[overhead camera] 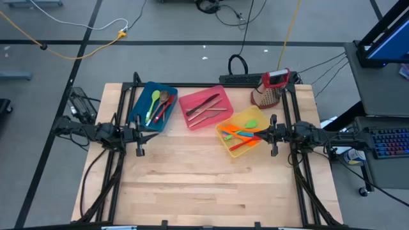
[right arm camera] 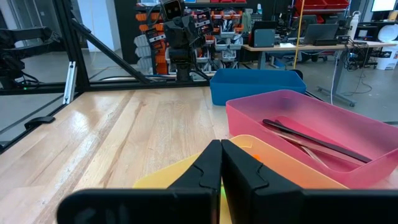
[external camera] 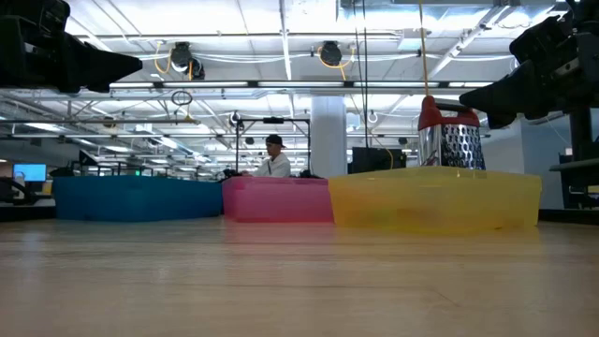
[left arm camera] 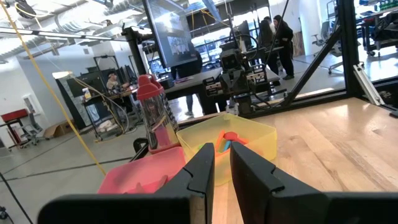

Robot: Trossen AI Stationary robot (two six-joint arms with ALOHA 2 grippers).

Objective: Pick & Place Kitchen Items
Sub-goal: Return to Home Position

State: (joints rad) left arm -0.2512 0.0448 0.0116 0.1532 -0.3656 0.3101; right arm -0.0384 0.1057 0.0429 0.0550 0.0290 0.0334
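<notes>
Right gripper (right arm camera: 221,148), jaws pressed together, sits just beside the translucent yellow plastic bin (overhead camera: 238,117) holding the orange silicone spatula (overhead camera: 238,133), whose long axis points toward it; left gripper (left arm camera: 222,152), seemingly narrowly parted, waits well apart.

Both arms folded at opposite sides, left hand (left arm camera: 222,150) barely parted, right hand (right arm camera: 221,146) closed.
</notes>
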